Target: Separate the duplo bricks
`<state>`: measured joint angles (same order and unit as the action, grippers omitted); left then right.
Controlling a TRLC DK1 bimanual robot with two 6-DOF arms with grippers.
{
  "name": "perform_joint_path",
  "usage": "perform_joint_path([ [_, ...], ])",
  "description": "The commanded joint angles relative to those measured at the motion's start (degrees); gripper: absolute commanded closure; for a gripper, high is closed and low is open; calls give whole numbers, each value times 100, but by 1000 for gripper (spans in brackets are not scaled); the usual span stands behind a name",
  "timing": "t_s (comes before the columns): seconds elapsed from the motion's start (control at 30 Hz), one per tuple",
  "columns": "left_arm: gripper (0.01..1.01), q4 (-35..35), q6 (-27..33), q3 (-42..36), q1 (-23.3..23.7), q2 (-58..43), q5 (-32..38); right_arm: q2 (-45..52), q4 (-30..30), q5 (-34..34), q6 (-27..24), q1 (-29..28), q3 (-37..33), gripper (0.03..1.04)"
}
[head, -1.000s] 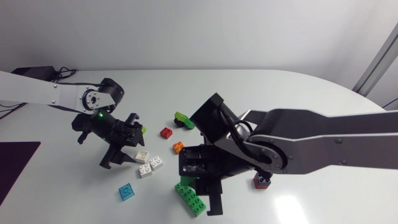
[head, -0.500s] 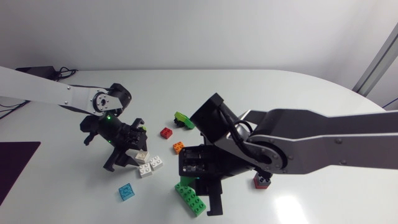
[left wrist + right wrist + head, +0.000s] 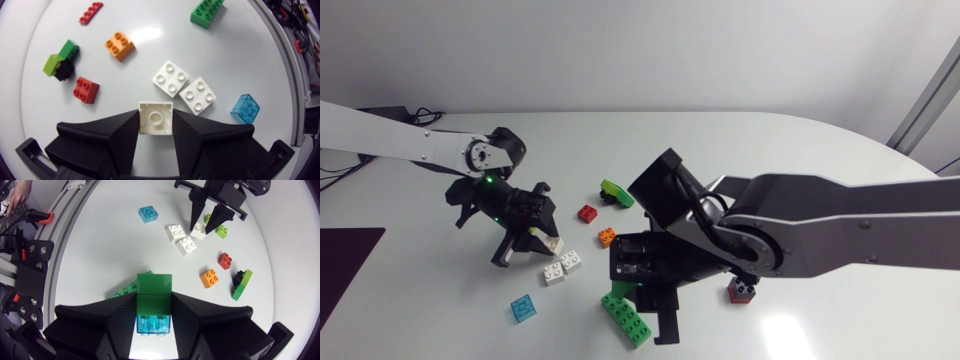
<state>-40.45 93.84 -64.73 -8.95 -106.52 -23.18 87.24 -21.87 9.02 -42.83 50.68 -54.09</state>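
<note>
White brick (image 3: pixel 155 117) is sitting pinched between the left fingers (image 3: pixel 112 132), which were stopping short of it a second ago, so it seems to be parting from two white neighbours (image 3: pixel 170 78) on the worktop (image 3: pixel 150 52), while the right fingers (image 3: pixel 117 317) are clamping a green-and-blue stack (image 3: pixel 154 297).

The head camera looked down from high above on the table (image 3: pixel 800 150) and on both arms. The left wrist camera, just behind the left gripper (image 3: pixel 155 114), faced steeply down at the table from near; the right one, behind the right gripper (image 3: pixel 154 297), looked from farther. All three shared the orange brick (image 3: pixel 607 237) and the two white bricks (image 3: pixel 571 262).
</note>
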Motion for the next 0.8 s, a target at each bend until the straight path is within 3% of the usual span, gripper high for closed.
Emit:
perform_joint_path([
  [0.0, 759, -209, -235, -356, 403, -27, -503, -49, 42, 48, 38, -40, 197, 779],
  [0.2, 762, -139, -876, -180, 1124, -422, -2059, -23, 51, 65, 55, -31, 153, 779],
  [0.27, 762, 204, -1175, 4, 1229, -536, -2384, -5, 69, 83, 64, -31, 144, 779],
  [0.43, 767, 1232, -1544, 751, 1203, -747, -2639, 21, 174, 127, 108, -31, 223, 779],
  [0.77, 767, 2682, -2582, 1323, 1071, -765, -3061, 12, 280, 179, 170, -31, 311, 779],
])
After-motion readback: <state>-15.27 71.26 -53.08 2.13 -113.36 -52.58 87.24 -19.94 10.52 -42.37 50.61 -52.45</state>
